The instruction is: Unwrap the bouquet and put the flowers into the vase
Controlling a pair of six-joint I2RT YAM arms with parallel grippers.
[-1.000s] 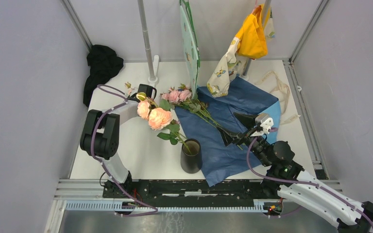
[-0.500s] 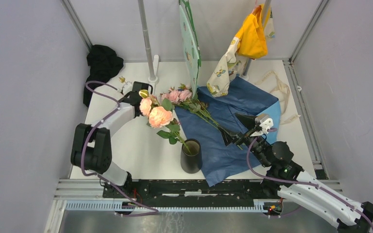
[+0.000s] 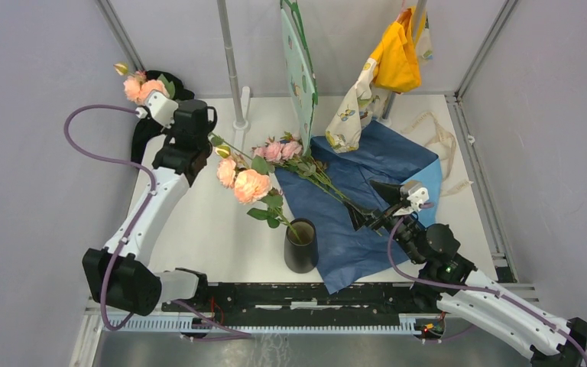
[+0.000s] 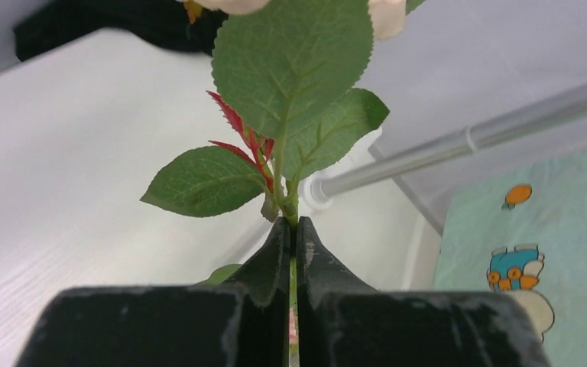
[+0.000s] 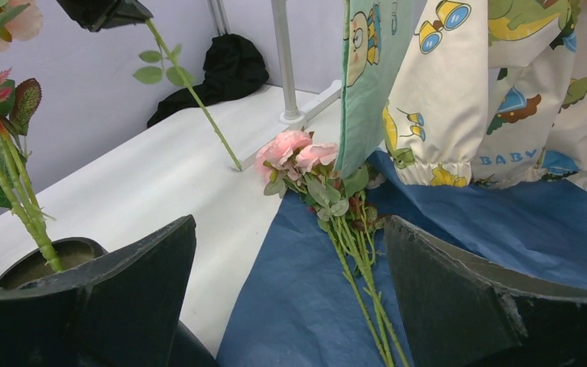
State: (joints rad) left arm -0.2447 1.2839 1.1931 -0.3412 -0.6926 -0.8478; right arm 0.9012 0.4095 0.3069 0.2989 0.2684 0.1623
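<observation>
pink flowers [image 3: 251, 186], black vase [image 3: 301, 251], blue paper [image 3: 386, 162]

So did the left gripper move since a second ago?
Yes. The left gripper, shut on a rose, went from beside the pole's base leftward toward the back corner, and is now over the black cloth heap.

The only readable word is "BABY", printed in blue capitals on the cream cartoon-patterned cloth [image 5: 497, 92] hanging at the back right, near its gathered edge, seen from the right wrist camera
</observation>
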